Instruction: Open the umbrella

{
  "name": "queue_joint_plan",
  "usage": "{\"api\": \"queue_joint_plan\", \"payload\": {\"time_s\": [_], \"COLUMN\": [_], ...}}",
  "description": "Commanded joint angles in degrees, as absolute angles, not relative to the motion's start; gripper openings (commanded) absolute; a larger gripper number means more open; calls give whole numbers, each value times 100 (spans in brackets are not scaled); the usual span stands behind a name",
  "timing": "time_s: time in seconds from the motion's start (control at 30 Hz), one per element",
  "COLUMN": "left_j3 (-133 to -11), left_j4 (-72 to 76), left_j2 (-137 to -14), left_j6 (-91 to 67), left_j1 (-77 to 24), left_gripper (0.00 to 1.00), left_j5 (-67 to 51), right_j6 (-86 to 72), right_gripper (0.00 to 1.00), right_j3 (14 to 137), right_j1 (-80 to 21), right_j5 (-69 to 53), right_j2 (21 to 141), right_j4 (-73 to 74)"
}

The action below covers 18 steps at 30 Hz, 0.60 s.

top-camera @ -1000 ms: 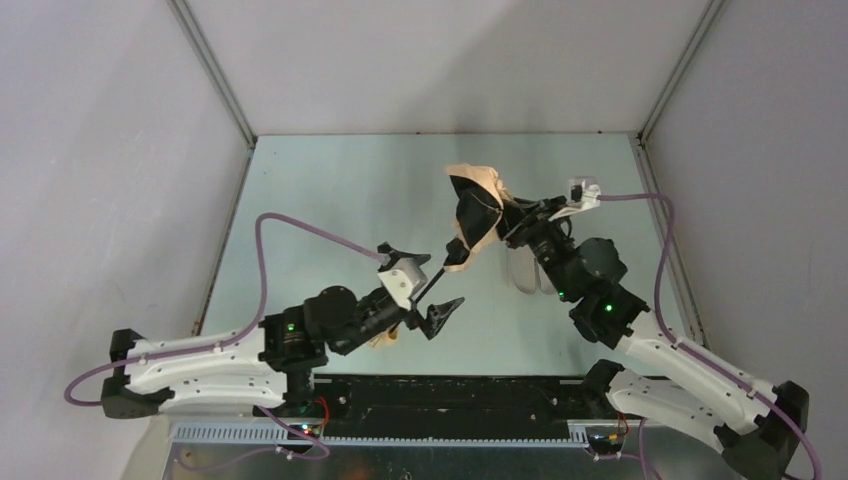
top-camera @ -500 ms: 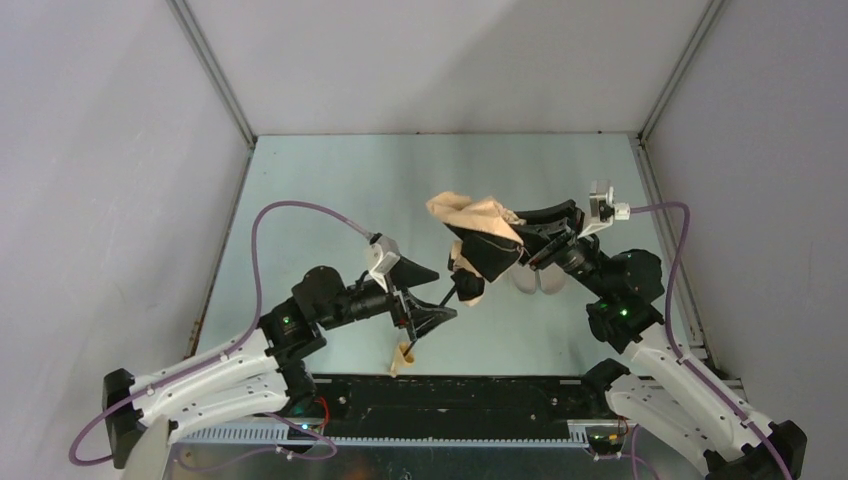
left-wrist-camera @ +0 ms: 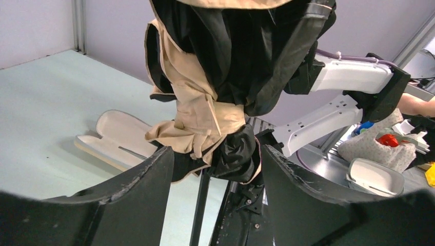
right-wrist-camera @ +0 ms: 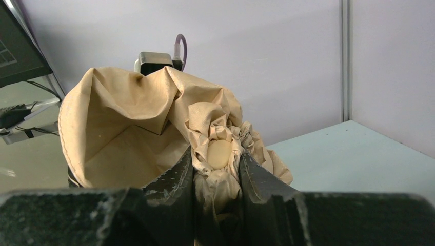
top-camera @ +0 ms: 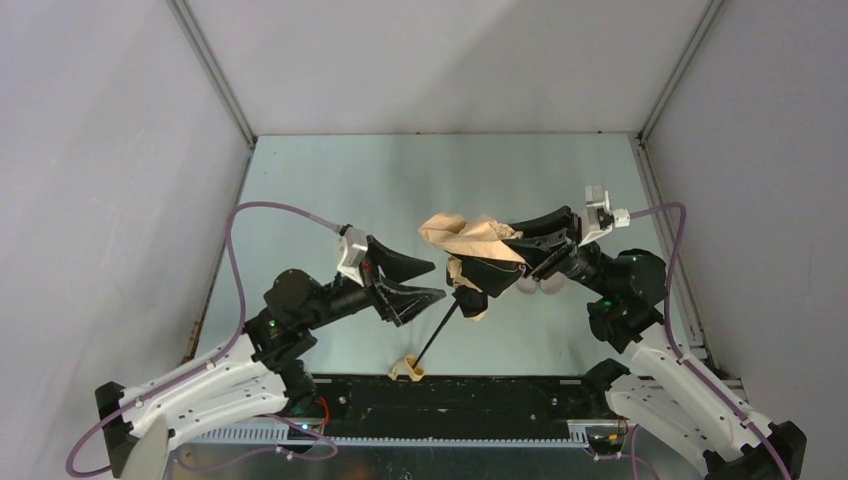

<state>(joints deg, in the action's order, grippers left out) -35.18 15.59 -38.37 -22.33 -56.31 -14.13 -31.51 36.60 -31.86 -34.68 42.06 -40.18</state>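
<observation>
Just left of the pale sleeve (top-camera: 536,286), top view: the umbrella (top-camera: 476,250) is hanging above the table. The right gripper (top-camera: 512,238) is clenching its bunched canopy. The black shaft (top-camera: 433,335) is running down from the canopy, away from the sleeve, to the handle (top-camera: 407,370) at the near edge. The left gripper (top-camera: 438,279) is waiting released, further from the sleeve than the canopy.

Left wrist view: the jaws are standing spread either side of the bundle's lower end; touching or not, I cannot tell. The sleeve (left-wrist-camera: 115,136) is lying flat behind.

Right wrist view: the jaws are pinching gathered fabric around the beige cap (right-wrist-camera: 219,154).

Progress, my judgement: the shaft is looking drawn out, but the canopy is not spread. Pushing the runner up is remaining.
</observation>
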Motion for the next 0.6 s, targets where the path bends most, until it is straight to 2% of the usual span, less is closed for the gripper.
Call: {"api": "queue_joint_plan", "payload": {"time_s": [0.0,0.27,0.4,0.57], "left_j3": [-3848,-4003,-4054,-4092], "left_j4": [1846,2162,2247,2338], "left_j2": [-4075,-4463,-4551,-4610], "left_j6": [-2330,-2459,-2496,-2491], "left_j1": [-5590,-5590,-5590,-5590], "left_gripper": [66,50,47,48], "left_j5": [-1298,-1382,-1288,-1198], "right_j6": [-3212,-3107,-3079,-3042], "right_gripper": [0,0,0,0], "right_j3": [3762,3762,3762,3762], "right_j1": [-3164,-3171,-3173,-3173], "right_j5": [-3448,-3426,-3436,-3453], "right_j2": [4072,4052,4052,4056], "right_j4": [-4481,-4337,-4304,-4257]}}
